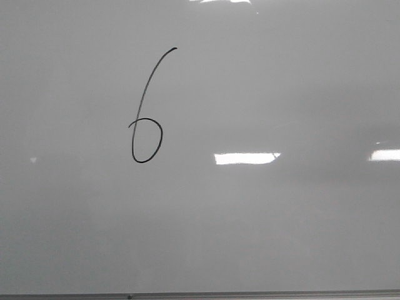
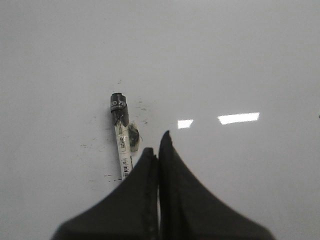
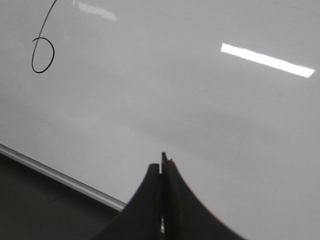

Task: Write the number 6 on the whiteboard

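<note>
The number 6 is drawn in thin black line on the whiteboard, left of centre in the front view: a slanted stem ending in an oval loop. It also shows in the right wrist view. Neither gripper shows in the front view. My left gripper is shut with nothing between its fingers, just above the board. A white marker with a black cap lies on the board beside its left finger, partly hidden by it. My right gripper is shut and empty over the board.
The board's thin grey frame edge runs along the bottom of the front view and shows in the right wrist view, with a dark surface beyond it. Small black ink specks dot the board around the marker.
</note>
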Controlling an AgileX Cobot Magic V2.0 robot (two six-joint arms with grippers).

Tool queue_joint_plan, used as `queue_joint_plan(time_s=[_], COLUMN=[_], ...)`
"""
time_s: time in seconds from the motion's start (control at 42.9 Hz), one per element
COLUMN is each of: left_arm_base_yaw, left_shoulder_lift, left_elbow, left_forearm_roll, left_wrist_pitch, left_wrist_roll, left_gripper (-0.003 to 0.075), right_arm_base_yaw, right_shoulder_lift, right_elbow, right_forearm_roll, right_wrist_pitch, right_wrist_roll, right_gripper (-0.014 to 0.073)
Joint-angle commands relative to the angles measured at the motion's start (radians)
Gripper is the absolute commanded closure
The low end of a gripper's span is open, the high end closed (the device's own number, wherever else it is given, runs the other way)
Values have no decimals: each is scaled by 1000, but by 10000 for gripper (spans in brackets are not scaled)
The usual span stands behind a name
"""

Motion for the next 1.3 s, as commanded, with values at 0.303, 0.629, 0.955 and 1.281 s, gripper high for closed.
queue_joint_plan(time_s=[0.303,0.629,0.955,1.281], left_arm_base_yaw=[-7,-7,-7,-7], left_shoulder_lift=[-15,-15,-15,-15], left_elbow=[6,6,6,6], left_forearm_roll=[-1,-1,-1,-1], left_wrist_pitch=[-89,-89,-89,-89], left_wrist_roll=[-9,-9,-9,-9], left_gripper=[741,741,741,741], right_arm_base_yaw=[-6,-6,-40,-224], right_shoulder_lift=[4,-7,-207,-362], right_elbow=[-26,-2,337,427], right_forearm_roll=[6,-14,-107,-109], right_wrist_pitch=[-76,-126,-503,-408], right_wrist_roll=[-1,-8,218,258], right_gripper=[662,662,662,662])
